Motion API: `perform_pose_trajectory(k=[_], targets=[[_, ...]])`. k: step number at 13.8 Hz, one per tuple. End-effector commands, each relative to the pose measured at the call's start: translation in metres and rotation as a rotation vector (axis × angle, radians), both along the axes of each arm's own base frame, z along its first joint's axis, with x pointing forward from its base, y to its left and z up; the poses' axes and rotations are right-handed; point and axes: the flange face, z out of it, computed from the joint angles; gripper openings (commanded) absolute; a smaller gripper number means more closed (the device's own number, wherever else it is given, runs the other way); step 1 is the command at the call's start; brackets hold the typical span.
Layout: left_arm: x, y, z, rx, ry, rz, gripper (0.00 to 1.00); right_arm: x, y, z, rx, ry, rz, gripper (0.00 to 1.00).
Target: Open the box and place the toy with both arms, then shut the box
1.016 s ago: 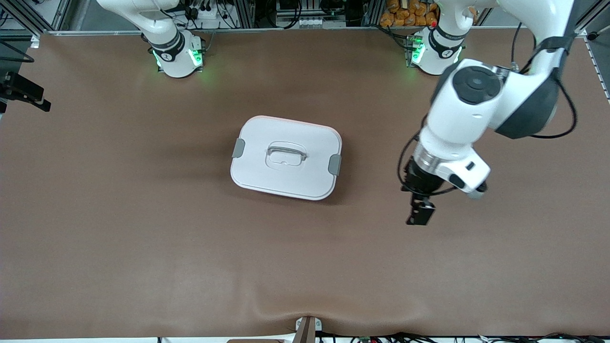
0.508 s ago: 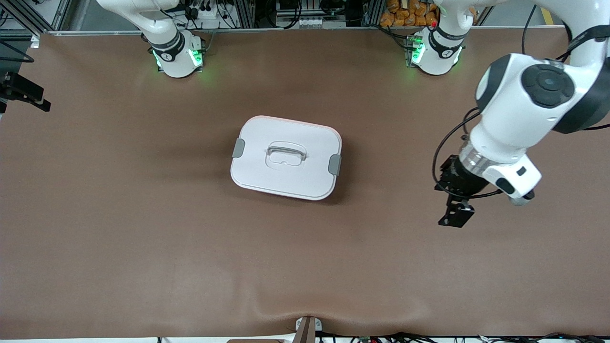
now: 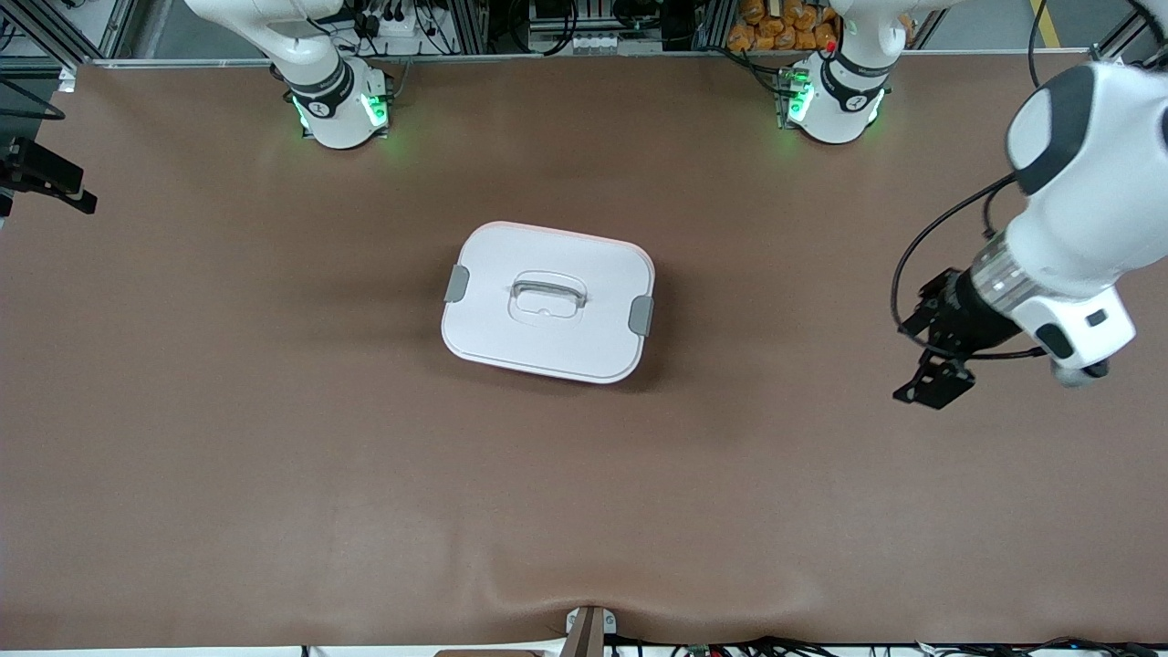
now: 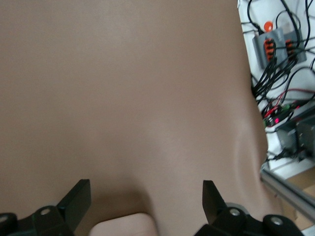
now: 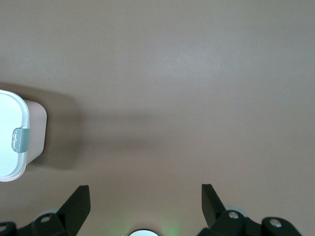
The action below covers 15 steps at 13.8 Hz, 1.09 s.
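Note:
The box (image 3: 547, 301) stands shut in the middle of the table, its white lid carrying a clear handle (image 3: 546, 294) and a grey clip at each end (image 3: 457, 284). The toy is out of view. My left gripper (image 3: 931, 388) hangs open and empty over bare table near the left arm's end, well apart from the box. In the left wrist view its fingers (image 4: 78, 199) frame brown table and a pale rounded corner (image 4: 123, 225) that I cannot identify. My right gripper (image 5: 145, 196) is open and empty over the table near its own base, with the box's end (image 5: 15, 142) at the frame edge.
The two green-lit arm bases (image 3: 342, 105) (image 3: 835, 100) stand along the table's back edge. A black device (image 3: 41, 173) juts in at the right arm's end. Cables and electronics (image 4: 280, 44) lie just off the table edge. The mat bulges at the front edge (image 3: 589, 607).
The left arm has swung away from the box toward its own end of the table, gripper still open. The box has not moved.

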Motion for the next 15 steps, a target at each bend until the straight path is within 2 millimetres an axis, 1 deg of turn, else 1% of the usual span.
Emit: perform_pose_trajectory(k=[1, 2, 4, 5, 7, 9, 10, 13, 15], targets=[[-0.022, 0.022, 0.021, -0.003, 0.025, -0.114, 1.00, -0.004, -0.002, 0.004, 0.012, -0.005, 0.001, 1.00], [-0.026, 0.024, 0.020, 0.006, 0.051, -0.172, 1.00, -0.004, -0.001, 0.003, 0.015, -0.004, 0.002, 1.00], [-0.036, 0.033, 0.031, 0.025, 0.059, -0.273, 1.00, -0.004, 0.000, 0.003, 0.016, -0.004, 0.005, 1.00], [-0.045, 0.037, 0.039, 0.037, 0.052, -0.318, 1.00, -0.004, 0.000, 0.003, 0.016, -0.002, 0.005, 1.00], [-0.057, 0.039, 0.041, 0.055, 0.052, -0.429, 1.00, -0.004, -0.001, 0.003, 0.016, -0.004, 0.003, 1.00], [-0.063, 0.046, 0.045, 0.065, 0.061, -0.521, 1.00, -0.004, -0.003, 0.003, 0.016, -0.004, -0.001, 1.00], [-0.069, 0.044, 0.052, 0.074, 0.057, -0.589, 1.00, -0.004, -0.001, 0.003, 0.016, -0.004, 0.003, 1.00], [-0.083, 0.058, 0.066, 0.093, 0.062, -0.816, 1.00, -0.004, -0.001, 0.003, 0.016, -0.002, 0.003, 1.00], [-0.087, 0.065, 0.070, 0.108, 0.061, -0.962, 1.00, -0.004, -0.002, 0.003, 0.017, -0.002, -0.001, 1.00]])
